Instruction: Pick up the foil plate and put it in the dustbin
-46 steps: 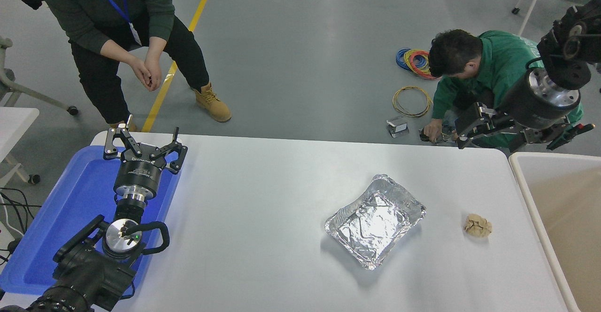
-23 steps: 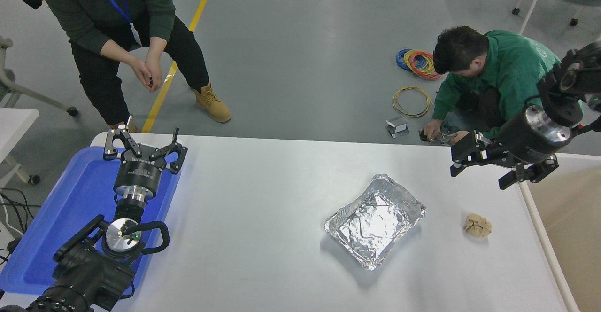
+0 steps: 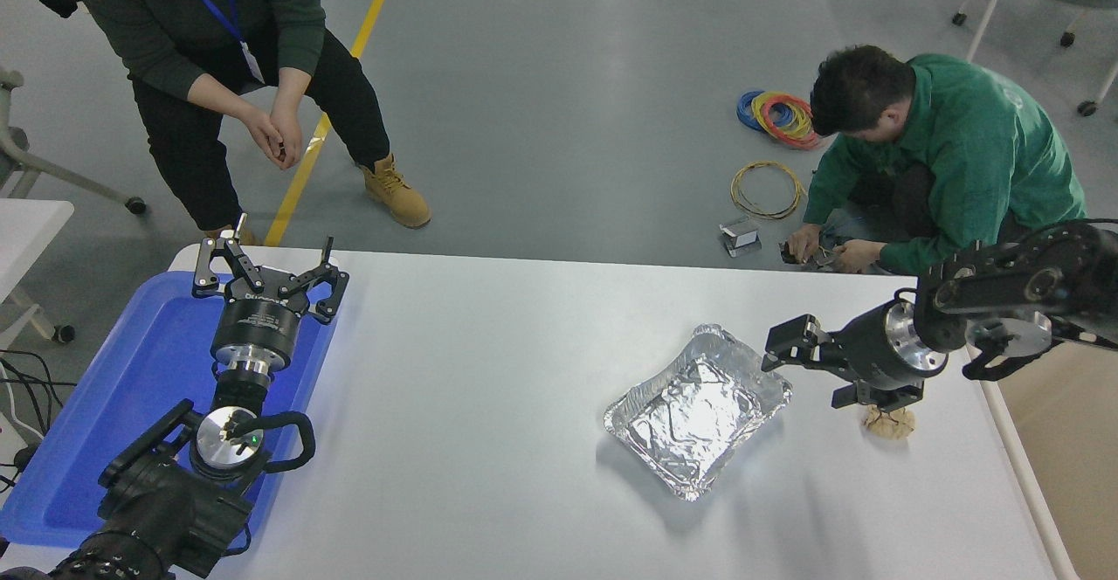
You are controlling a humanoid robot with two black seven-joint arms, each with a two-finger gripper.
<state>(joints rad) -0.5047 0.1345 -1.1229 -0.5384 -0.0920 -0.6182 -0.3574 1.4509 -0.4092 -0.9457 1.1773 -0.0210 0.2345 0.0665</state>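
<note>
The foil plate (image 3: 699,410) is a shiny crinkled silver tray lying flat on the white table (image 3: 489,370), right of centre. My right gripper (image 3: 810,372) comes in from the right edge, low over the table, and is open and empty. Its fingertips are just beside the plate's right rim. The dustbin (image 3: 1024,468) stands off the table's right end; only its white rim and a strip of beige interior show. My left gripper (image 3: 266,272) is parked open over the blue tray at the lower left.
A small crumpled tan paper ball (image 3: 891,424) lies right of the plate, partly under my right wrist. A flat blue tray (image 3: 140,370) lies at the table's left end. One person sits at the far left, another crouches on the floor at the far right among cable coils.
My right arm has swung down and to the left, from high over the table's far right corner to low over the table beside the plate's right rim. The plate, the ball and the left arm have not moved.
</note>
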